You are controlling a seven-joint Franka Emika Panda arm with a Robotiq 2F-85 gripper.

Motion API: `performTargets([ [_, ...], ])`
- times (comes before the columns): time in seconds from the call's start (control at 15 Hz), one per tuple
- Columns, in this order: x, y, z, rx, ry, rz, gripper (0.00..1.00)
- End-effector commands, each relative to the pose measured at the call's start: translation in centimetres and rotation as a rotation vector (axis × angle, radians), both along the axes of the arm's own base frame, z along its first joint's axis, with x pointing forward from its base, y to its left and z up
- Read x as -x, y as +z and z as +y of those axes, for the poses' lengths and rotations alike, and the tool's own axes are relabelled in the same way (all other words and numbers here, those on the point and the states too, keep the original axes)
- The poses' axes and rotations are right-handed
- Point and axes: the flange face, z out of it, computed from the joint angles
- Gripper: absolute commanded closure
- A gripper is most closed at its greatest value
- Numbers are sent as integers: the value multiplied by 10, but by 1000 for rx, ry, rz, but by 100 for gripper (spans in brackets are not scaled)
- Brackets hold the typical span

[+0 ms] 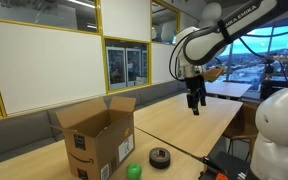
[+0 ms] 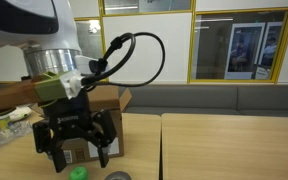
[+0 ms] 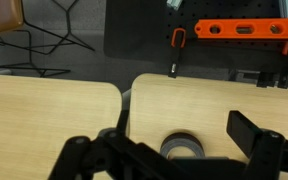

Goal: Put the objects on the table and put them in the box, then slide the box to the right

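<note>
An open cardboard box (image 1: 99, 140) stands on the wooden table (image 1: 184, 125); it also shows behind the gripper in an exterior view (image 2: 94, 125). A black tape roll (image 1: 160, 156) lies on the table to the box's right, and shows in the wrist view (image 3: 181, 148) and partly in an exterior view (image 2: 117, 176). A green object (image 1: 133, 171) lies in front of the box and shows in an exterior view (image 2: 78, 173). My gripper (image 1: 194, 102) hangs high above the table, open and empty, well above the tape roll (image 2: 76, 152) (image 3: 174, 155).
A pegboard with an orange level (image 3: 245, 29) and a clamp (image 3: 177, 50) stands beyond the table edge. Another table (image 1: 229, 88) and glass walls are behind. The table has a seam between two tops (image 3: 125, 105).
</note>
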Motion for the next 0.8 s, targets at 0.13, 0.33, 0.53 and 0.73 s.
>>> performTargets([
  [0.13,-62,-28,48,20,-76,-19,0],
  [0.33,-93,-43,91,34,-159,-9,0],
  [0.53,-117,-52,138,38,-249,16,0],
  [0.73,-135,-52,188,-32,-326,20,0],
])
